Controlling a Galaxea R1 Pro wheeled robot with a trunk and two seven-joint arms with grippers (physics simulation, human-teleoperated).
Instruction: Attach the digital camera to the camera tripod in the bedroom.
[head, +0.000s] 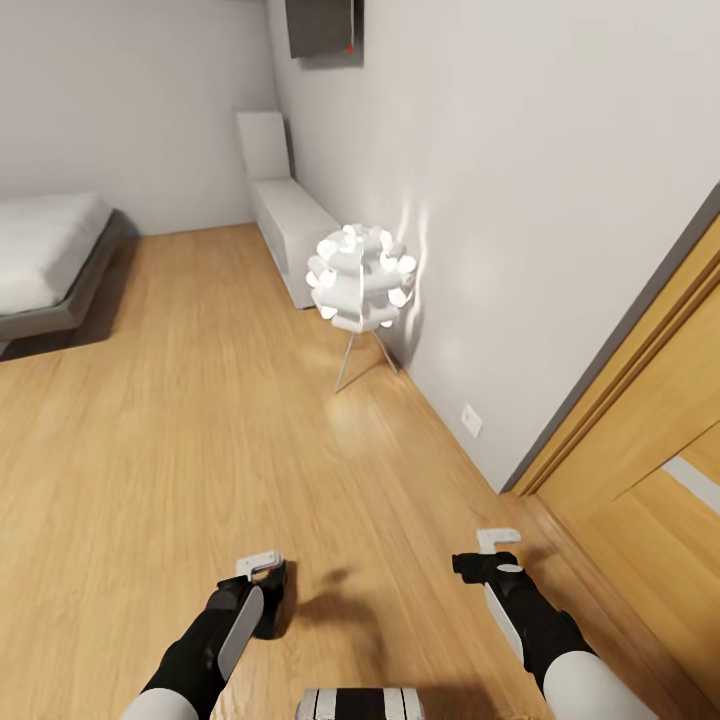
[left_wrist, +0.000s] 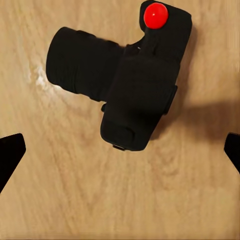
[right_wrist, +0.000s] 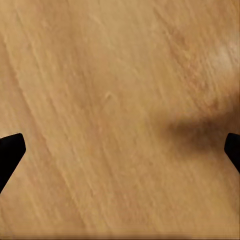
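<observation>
So the digital camera (left_wrist: 131, 75) is one small matte-black block with a stubby cylindrical lens barrel sticking out one side and a single glossy red round button (left_wrist: 155, 15) on its top edge. In the left wrist view it sits on the light wood floor (left_wrist: 120, 200), between the left gripper (left_wrist: 120, 147)'s two black fingertips (left_wrist: 10, 152), which stand far apart at the frame edges and don't touch it. In the head view the left gripper (head: 262, 572) is low over the floor with a dark boxy shape, presumably the camera (head: 278, 598), right at it; can't tell from that angle whether anything's touching.

The right gripper (right_wrist: 120, 145) is spread wide too, two dark tips over bare planks with a warm streaky grain and a soft shadow. In the head view it (head: 497, 548) hangs near the wooden door frame (head: 640, 400).

Room stuff: one white lamp (head: 360, 277) made of petal-like shells on thin metal legs, glowing against the smooth grey wall (head: 520, 200); one low grey bed (head: 50, 260); one long white bench (head: 290, 225) along the wall.
</observation>
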